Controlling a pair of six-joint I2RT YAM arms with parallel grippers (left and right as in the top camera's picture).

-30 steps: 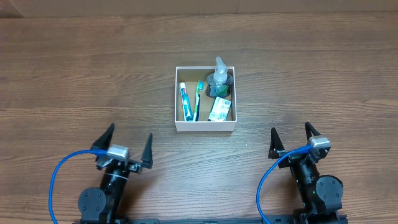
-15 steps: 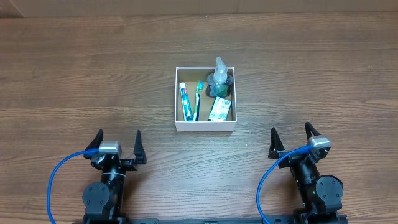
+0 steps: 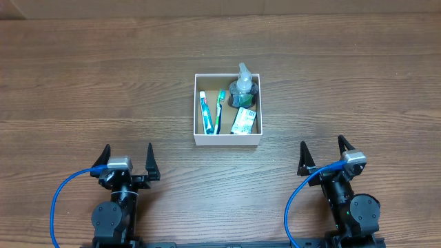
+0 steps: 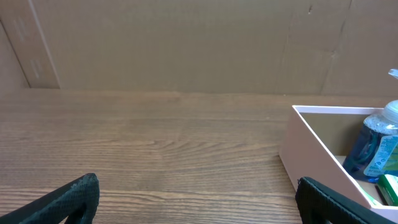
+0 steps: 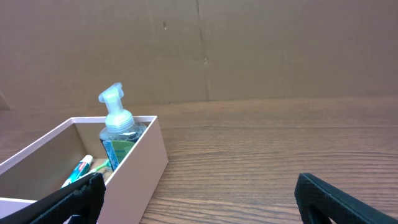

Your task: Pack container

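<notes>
The container, a small white box with a brown inside, sits at the table's middle. It holds a toothpaste tube, a green toothbrush, a clear pump bottle and a green-and-white packet. My left gripper is open and empty at the near left, well short of the box. My right gripper is open and empty at the near right. The box also shows in the left wrist view and the right wrist view.
Brown cardboard walls stand behind the far table edge. Wood-grain table surrounds the box on all sides. Blue cables loop beside both arm bases at the near edge.
My left gripper has moved a little left and down and turned slightly, and its fingers stayed open. The right arm and the box contents have not moved.
</notes>
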